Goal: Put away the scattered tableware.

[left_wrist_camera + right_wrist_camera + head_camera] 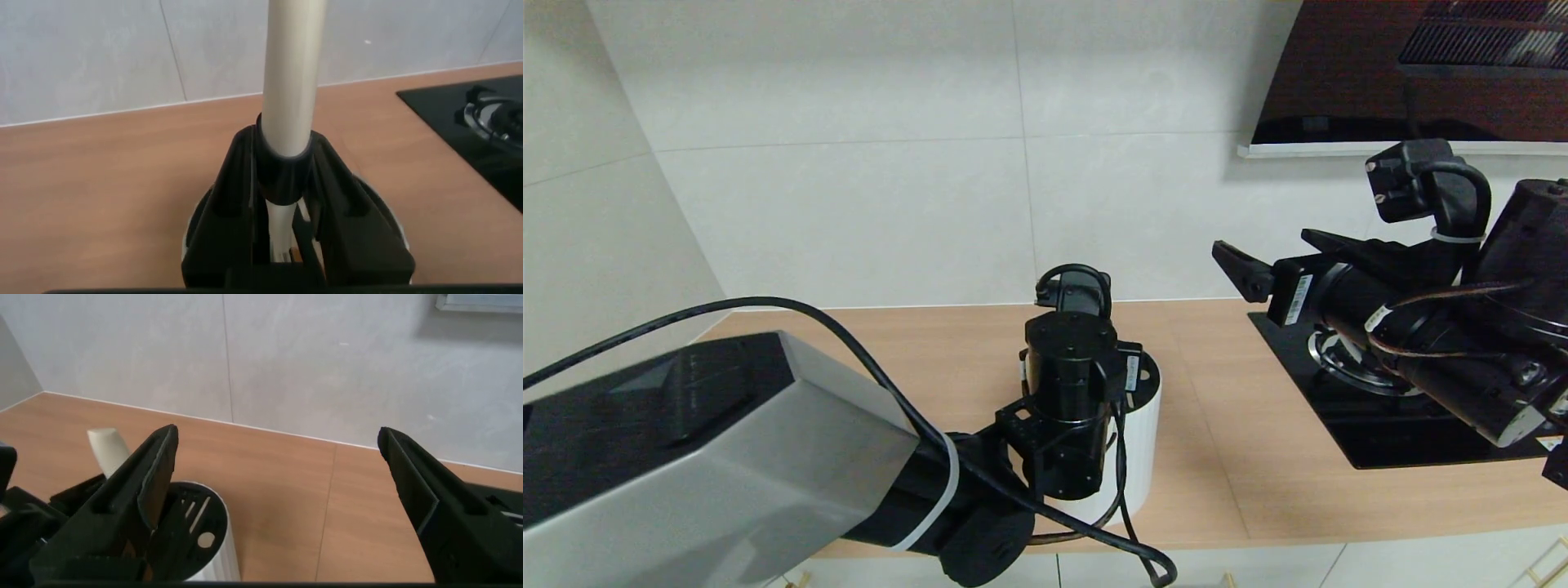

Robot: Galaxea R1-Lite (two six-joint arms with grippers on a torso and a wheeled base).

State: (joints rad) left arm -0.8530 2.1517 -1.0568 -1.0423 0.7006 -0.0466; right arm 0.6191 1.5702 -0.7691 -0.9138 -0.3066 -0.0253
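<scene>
From the head camera you look down on a pale wooden countertop (915, 343) with a fine, straight grain. Behind it is a wall (849, 163) of large, matt off-white tiles that turns a corner on the left. At the upper right hangs a dark, glossy range hood (1380, 73). Below it a black glass hob (1372, 433) lies flush in the wood, with a round metal burner (1339, 351) on it. Near the counter's front edge stands the cutlery holder (1142, 441), a white upright cylinder with fine vertical ribs. Your left gripper (1068, 461) hangs directly above it, pointing forward and covering most of its top. Your right gripper (1262, 242) is in the air over the hob's left edge, well apart from the holder, with nothing between its 2 black fingers.

In the left wrist view, your left claw is clenched on a utensil (292, 73). It has a smooth, round, cream handle with a black ring around it where the fingers (237, 204) close in. The handle stands upright and its lower end goes down into the holder's top. The working end is hidden, so you cannot tell what kind of utensil it is.

In the right wrist view, your right claw is released, its 2 wedge-shaped fingers (151, 478) standing wide apart. Beyond them the holder's black top shows slots and a round hole, and the cream handle's tip rises beside it.
</scene>
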